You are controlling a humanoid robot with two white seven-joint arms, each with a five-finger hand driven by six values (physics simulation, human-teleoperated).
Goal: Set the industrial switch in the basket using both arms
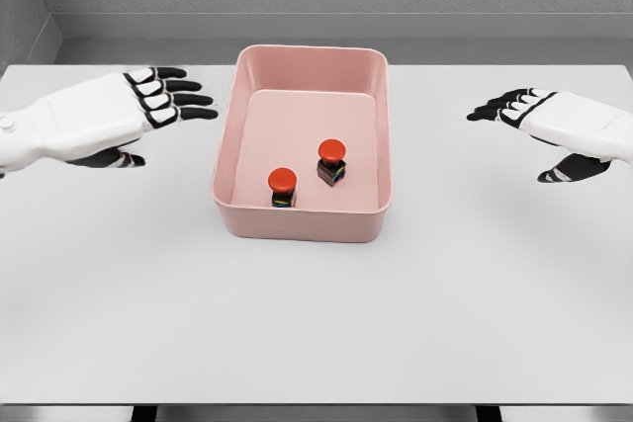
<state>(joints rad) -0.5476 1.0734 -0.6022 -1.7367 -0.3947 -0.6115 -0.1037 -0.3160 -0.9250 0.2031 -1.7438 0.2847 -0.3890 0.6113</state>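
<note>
No readable text, label, brand, number or sign shows on anything here.

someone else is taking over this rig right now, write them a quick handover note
Left robot hand: open, holding nothing, over the table left of the basket.
Right robot hand: open, holding nothing, over the table right of the basket.
Pink basket: mid-table, between the hands.
Two red-button industrial switches sit inside it, near the front wall: one front left, one just right of it and further back.
Done: both switches are in the basket, released.
Left: no switch shows on the table; apparently only retracting the arms.
</note>
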